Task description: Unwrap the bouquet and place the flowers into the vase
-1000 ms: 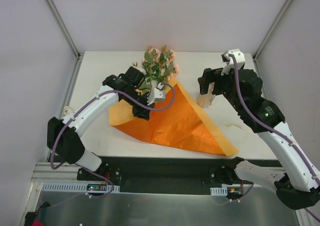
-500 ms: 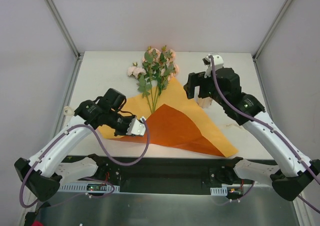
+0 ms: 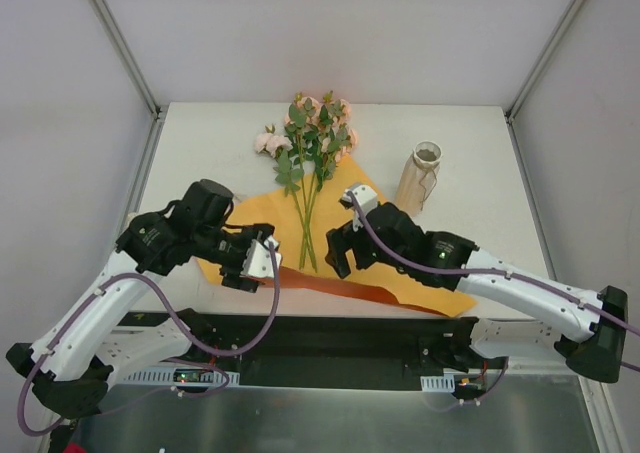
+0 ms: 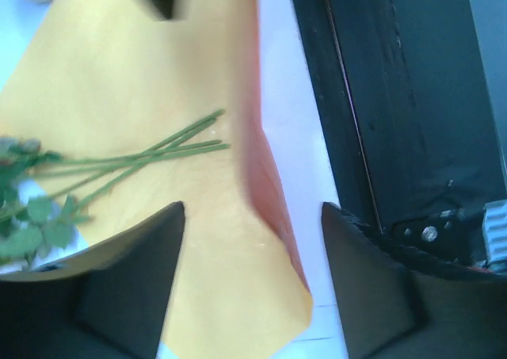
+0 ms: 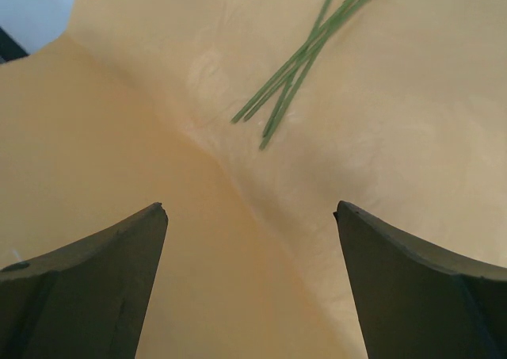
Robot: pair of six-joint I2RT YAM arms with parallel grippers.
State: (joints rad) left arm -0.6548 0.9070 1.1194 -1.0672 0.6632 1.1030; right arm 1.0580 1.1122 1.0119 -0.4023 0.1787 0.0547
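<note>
The bouquet is unwrapped. The flowers [image 3: 315, 138], peach-pink roses with green leaves, lie at the back centre, their thin stems [image 3: 305, 238] running toward me over the flat orange paper [image 3: 282, 223]. The beige vase [image 3: 422, 178] stands upright to the right of the paper. My left gripper [image 3: 262, 263] hovers open over the paper's near left edge. In the left wrist view, paper [image 4: 214, 280] lies below the left gripper [image 4: 253, 208], with the stems [image 4: 158, 157] beyond. My right gripper [image 3: 338, 248] is open just right of the stem ends. In the right wrist view, only paper [image 5: 238, 272] lies under the right gripper [image 5: 249, 208], with stems [image 5: 301, 66] ahead.
The white table [image 3: 200, 143] is closed in by grey walls at the back and both sides. A black rail [image 3: 330, 338] runs along the near edge and also shows in the left wrist view [image 4: 396, 97]. A darker folded strip of paper [image 3: 350, 288] lies by that edge.
My left gripper drew back from the flowers to the near edge, pulling the paper's edge with it, then opened and let go. The right arm swung from the vase down to the stem ends.
</note>
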